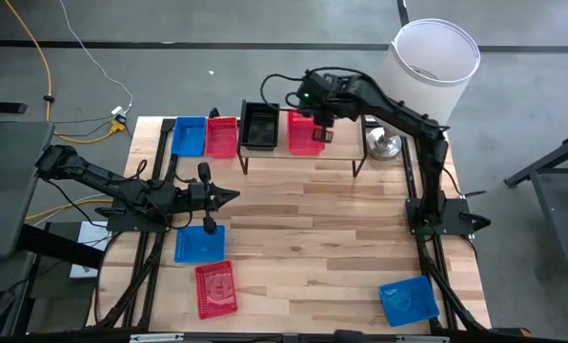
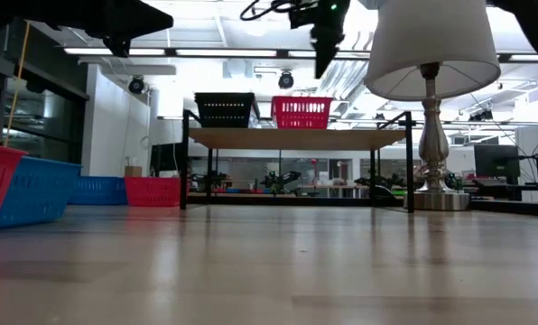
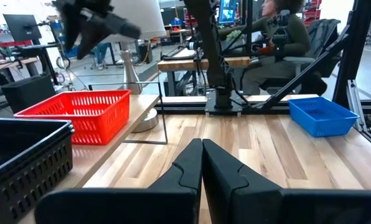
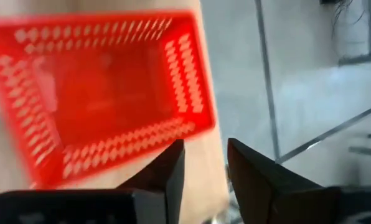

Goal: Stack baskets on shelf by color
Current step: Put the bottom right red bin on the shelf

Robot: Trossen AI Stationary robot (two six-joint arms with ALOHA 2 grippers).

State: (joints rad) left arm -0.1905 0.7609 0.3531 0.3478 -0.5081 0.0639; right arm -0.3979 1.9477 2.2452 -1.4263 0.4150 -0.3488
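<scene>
- While the right end effector [image 1: 320,122] hangs over the shelf [image 1: 341,154], its fingers are seen parted and empty in the right wrist view, just above the red basket [image 1: 305,133].
- That red basket is set on the shelf top beside a black basket [image 1: 259,126], so one spot per colour appears to be intended.
- The left end effector [image 1: 229,197] is held high over the counter [image 1: 341,238] with fingers pressed together, gripping nothing, apparently waiting.
- Off the shelf, a blue basket [image 1: 189,136] and a red one [image 1: 222,137] lie at its left end; three more [image 1: 199,244], [image 1: 215,289], [image 1: 407,300] lie near the front.
- A lamp [image 1: 435,53] stands by the shelf's right end, where clearance may be tight.
</scene>
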